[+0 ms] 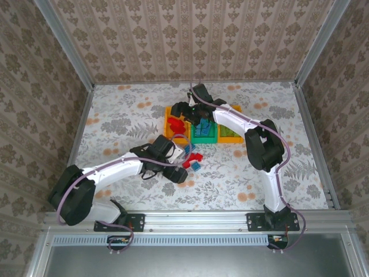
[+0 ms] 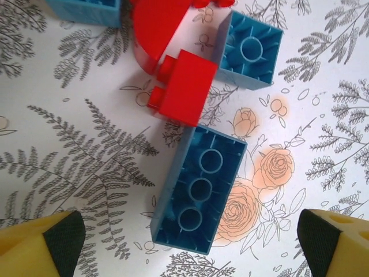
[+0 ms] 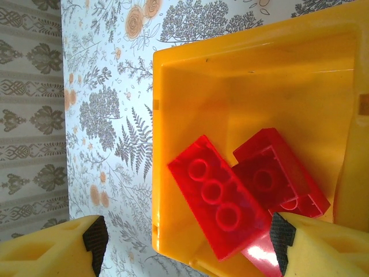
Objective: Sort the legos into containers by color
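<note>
Three bins stand in a row: an orange-yellow bin [image 1: 171, 118] with red bricks, a green bin [image 1: 203, 138] with blue ones, and an orange-yellow bin [image 1: 236, 109] with lime green ones. My right gripper [image 1: 185, 111] [image 3: 189, 239] hangs open over the left bin's corner, above two red bricks [image 3: 222, 196] lying studs down. My left gripper [image 1: 183, 157] [image 2: 193, 242] is open over loose bricks on the table. A long blue brick [image 2: 199, 190] lies upside down between its fingers, untouched. A red brick [image 2: 183, 95] and a square blue brick [image 2: 251, 51] lie just beyond it.
A red curved piece [image 2: 155, 29] and another blue brick [image 2: 86, 8] lie at the far edge of the loose cluster [image 1: 193, 160]. Patterned walls with metal posts close off the floral table [image 1: 115, 127] on three sides.
</note>
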Controlling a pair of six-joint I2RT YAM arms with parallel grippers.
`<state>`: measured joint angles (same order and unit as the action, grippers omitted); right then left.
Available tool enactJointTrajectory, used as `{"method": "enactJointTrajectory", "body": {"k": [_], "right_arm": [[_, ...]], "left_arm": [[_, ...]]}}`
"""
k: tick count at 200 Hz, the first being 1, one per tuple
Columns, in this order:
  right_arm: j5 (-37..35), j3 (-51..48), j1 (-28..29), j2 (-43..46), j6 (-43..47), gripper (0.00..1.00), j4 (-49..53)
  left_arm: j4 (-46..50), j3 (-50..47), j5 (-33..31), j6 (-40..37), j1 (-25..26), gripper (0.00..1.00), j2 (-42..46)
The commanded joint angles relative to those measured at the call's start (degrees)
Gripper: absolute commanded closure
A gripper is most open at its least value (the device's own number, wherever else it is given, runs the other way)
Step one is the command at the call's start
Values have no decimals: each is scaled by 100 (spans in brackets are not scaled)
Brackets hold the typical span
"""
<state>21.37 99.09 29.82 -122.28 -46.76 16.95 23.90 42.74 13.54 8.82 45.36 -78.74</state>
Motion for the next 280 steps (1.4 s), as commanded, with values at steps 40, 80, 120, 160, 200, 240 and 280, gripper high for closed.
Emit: {"method": "enactJointTrajectory", "body": {"k": [40, 80, 120, 160, 200, 240, 280], "right_arm": [[79, -61, -46, 214, -118, 22, 30], [48, -293, -72, 640, -96, 22, -55], [-78, -832, -267, 1195, -163, 21, -202], [-212, -1598, -655, 1935, -195, 21, -356], [-308, -2420, -1142, 2676, -198, 21, -460], [-345, -3183, -1641, 3306, -177, 20, -512], [-454, -3791, -1987, 3792, 4, 20, -366]], "left_arm": [[102, 197, -26, -240, 147, 7, -480], [152, 335, -115, -323, 277, 12, -732], [200, 454, -143, -359, 381, 24, -984], [246, 489, -159, -316, 401, 41, -1089], [290, 543, -176, -319, 420, 55, -1183], [334, 592, -225, -328, 433, 64, -1165], [537, 795, -237, -293, 439, 65, -781]]}}
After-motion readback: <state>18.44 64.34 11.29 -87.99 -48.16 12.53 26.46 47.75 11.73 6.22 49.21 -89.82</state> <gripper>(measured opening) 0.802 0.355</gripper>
